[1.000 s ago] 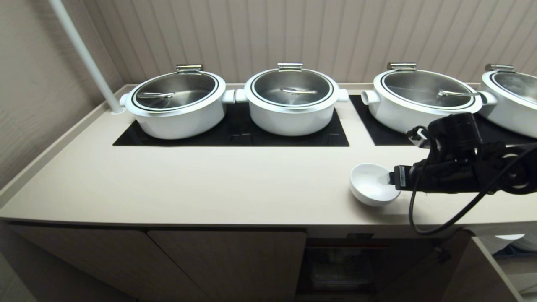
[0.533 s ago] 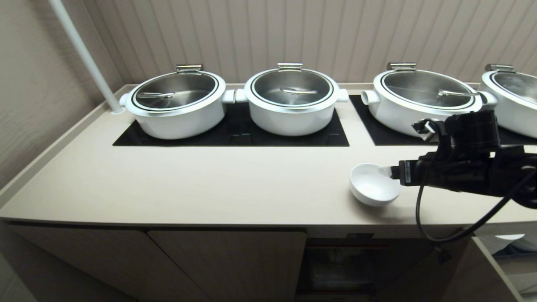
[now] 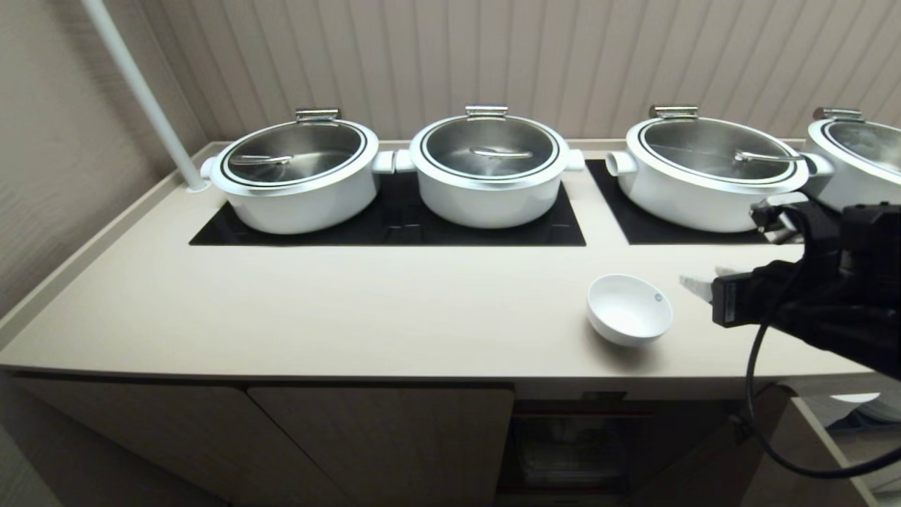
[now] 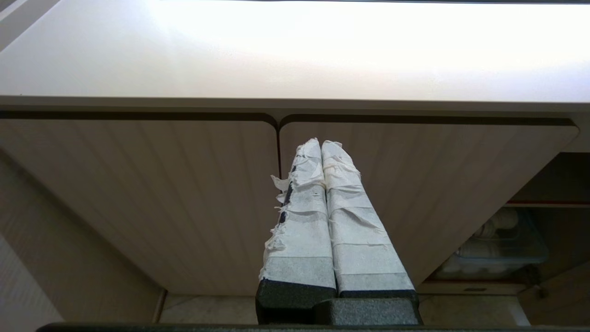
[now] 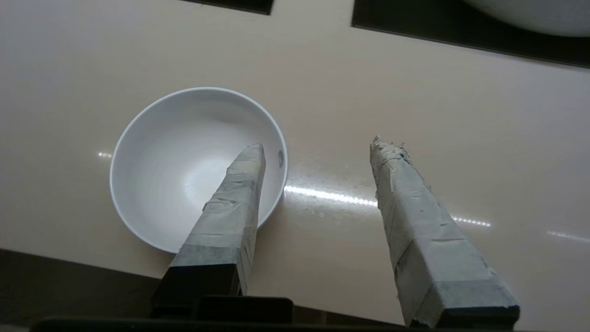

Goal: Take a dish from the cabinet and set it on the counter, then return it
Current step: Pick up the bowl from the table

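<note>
Beige counter bears the dish, right gripper beside it.

Black right arm, black cable, white-taped claw fingers, blk bases.

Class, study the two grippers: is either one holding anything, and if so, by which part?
Nothing is held. The right gripper is open beside the dish, which sits free on the counter. The left gripper is shut on nothing, by the cabinet.
</note>
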{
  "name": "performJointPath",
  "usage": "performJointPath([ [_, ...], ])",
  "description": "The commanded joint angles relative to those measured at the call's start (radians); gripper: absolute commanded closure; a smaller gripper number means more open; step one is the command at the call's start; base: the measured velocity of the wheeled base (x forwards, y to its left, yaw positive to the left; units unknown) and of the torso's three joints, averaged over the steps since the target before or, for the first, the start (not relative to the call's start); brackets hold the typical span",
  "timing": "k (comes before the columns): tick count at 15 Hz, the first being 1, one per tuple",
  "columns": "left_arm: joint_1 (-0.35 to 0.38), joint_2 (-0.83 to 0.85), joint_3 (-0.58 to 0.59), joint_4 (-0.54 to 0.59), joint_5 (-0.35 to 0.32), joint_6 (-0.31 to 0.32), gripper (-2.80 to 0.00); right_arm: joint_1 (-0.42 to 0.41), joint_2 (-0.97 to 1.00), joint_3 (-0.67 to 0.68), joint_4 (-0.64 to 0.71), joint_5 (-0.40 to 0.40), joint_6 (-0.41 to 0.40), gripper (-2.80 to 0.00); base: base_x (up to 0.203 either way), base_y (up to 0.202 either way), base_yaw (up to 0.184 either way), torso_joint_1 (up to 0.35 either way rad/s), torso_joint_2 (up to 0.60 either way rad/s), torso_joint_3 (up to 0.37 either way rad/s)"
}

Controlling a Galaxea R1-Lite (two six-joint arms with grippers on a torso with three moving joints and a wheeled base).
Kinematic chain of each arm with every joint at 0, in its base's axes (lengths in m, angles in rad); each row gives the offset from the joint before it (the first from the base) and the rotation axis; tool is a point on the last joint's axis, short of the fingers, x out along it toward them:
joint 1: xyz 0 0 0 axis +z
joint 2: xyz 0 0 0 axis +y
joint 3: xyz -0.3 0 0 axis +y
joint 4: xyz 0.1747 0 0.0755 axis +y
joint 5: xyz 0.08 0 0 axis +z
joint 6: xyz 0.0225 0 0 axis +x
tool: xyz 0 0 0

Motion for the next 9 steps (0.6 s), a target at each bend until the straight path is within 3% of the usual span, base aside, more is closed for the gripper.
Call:
performJointPath([
  [1,0.0,0.0,0.0,-0.001,0.0,-0.001,0.0,0.001,-0.078,0.017,-0.007,-0.071,0.002,0.0,0.0,0.0,0.0,0.0,0.0,0.0],
  [5,0.0,0.0,0.0,-0.001,0.0,-0.001,0.0,0.005,-0.249,0.122,-0.024,-0.146,0.005,0.0,0.0,0.0,0.0,0.0,0.0,0.0],
  [9,0.0,0.0,0.001,-0.001,0.0,-0.001,0.0,0.002,-0.558,0.369,-0.029,-0.193,0.005,0.0,0.0,0.0,0.0,0.0,0.0,0.0],
])
